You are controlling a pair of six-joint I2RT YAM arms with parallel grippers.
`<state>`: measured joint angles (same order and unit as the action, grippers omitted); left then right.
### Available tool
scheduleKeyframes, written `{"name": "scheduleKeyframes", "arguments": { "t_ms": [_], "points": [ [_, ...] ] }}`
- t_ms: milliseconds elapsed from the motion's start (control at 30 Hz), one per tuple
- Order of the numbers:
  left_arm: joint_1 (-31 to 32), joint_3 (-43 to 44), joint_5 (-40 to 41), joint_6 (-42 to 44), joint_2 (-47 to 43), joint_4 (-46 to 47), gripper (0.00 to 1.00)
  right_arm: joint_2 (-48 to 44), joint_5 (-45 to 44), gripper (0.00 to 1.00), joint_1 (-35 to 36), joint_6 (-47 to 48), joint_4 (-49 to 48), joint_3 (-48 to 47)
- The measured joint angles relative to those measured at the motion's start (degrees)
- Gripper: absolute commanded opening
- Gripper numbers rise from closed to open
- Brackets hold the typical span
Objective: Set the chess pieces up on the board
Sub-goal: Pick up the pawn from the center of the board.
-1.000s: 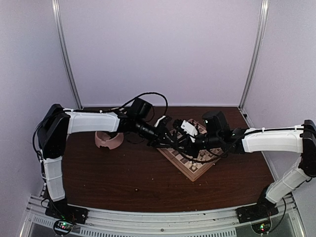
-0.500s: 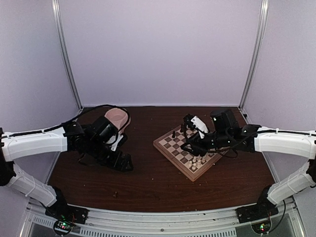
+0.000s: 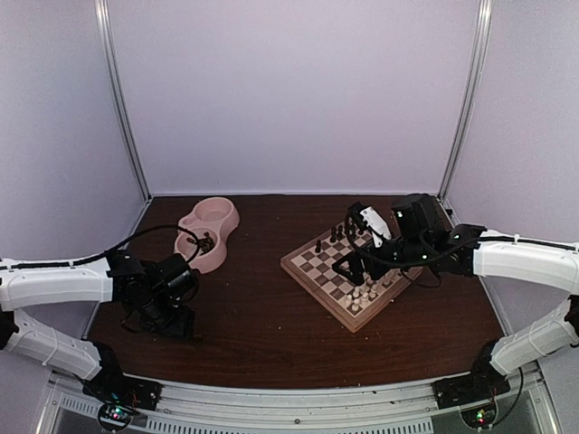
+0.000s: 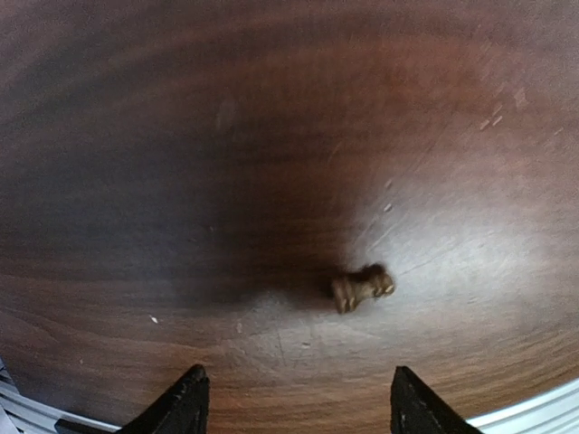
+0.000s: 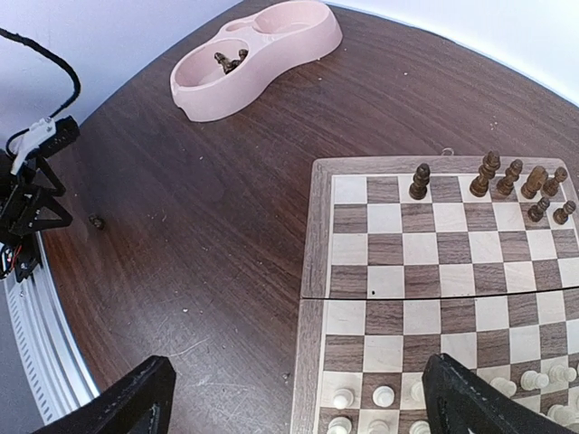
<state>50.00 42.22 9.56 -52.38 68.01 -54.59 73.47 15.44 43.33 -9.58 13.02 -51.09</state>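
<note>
A small dark brown chess piece point(image 4: 362, 287) lies on its side on the bare table, just ahead of my left gripper point(image 4: 294, 409). That gripper is open and empty, low over the table's near left point(image 3: 176, 321). The board point(image 5: 312, 271) carries several dark chess pieces point(image 5: 511, 181) along its far edge, and pale chessmen point(image 5: 362, 398) fill its near rows. My right gripper point(image 5: 303, 402) hovers open above the board's left border, holding nothing. From above, the right gripper point(image 3: 355, 264) hangs over the board point(image 3: 288, 264).
A pink double bowl point(image 3: 208, 231) at the back left holds a few dark pieces point(image 5: 231, 61). The metal rail of the table's near edge point(image 4: 543, 407) runs close behind the left gripper. My left arm point(image 5: 27, 199) shows at the left of the right wrist view.
The left arm has swung from above the board down to the table's near left, over the lying piece. Both grippers have opened. The right arm has drawn back slightly over the board.
</note>
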Motion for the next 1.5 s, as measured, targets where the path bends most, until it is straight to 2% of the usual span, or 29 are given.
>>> {"name": "scheduleKeyframes", "arguments": {
  "t_ms": [133, 400, 667, 1000, 1100, 1200, 1333, 1433, 1500],
  "points": [
    [0.0, -3.3, -1.18, 3.93, 4.02, 4.02, 0.74, 0.0, 0.24, 0.97, 0.0, 0.94, 0.39, -0.02],
    [-0.02, -2.4, -1.73, 9.25, 12.0, 12.63, 0.7, -0.2, 1.55, 0.94, 0.0, 1.88, 0.33, 0.0],
    [-0.02, 1.38, -2.91, 10.71, 18.36, 17.27, 0.48, 0.9, 4.07, 0.9, 0.0, 1.25, -1.55, 0.0],
    [-0.2, 10.16, -1.57, 8.74, 27.28, 18.6, 0.37, 2.51, 5.64, 0.87, 0.0, 0.35, -1.64, -0.17],
    [-0.37, 10.8, -1.38, 7.87, 27.87, 18.58, 0.26, 2.51, 5.79, 0.86, 0.0, 0.33, -1.64, -0.2],
    [-0.46, 11.69, -1.27, 7.69, 28.72, 18.53, 0.22, 2.51, 5.92, 0.86, 0.0, 0.33, -1.62, -0.22],
    [-0.46, 12.72, -1.29, 7.93, 29.55, 18.56, 0.22, 2.51, 6.29, 0.86, 0.0, 0.35, -1.6, -0.22],
    [-0.46, 12.81, -1.46, 8.74, 29.62, 18.58, 0.31, 2.54, 6.62, 0.85, 0.0, 0.33, -1.6, -0.24],
    [-0.46, 13.22, -1.86, 9.62, 29.92, 18.58, 0.33, 2.64, 6.91, 0.84, 0.0, 0.33, -1.6, -0.26]
  ]
}}
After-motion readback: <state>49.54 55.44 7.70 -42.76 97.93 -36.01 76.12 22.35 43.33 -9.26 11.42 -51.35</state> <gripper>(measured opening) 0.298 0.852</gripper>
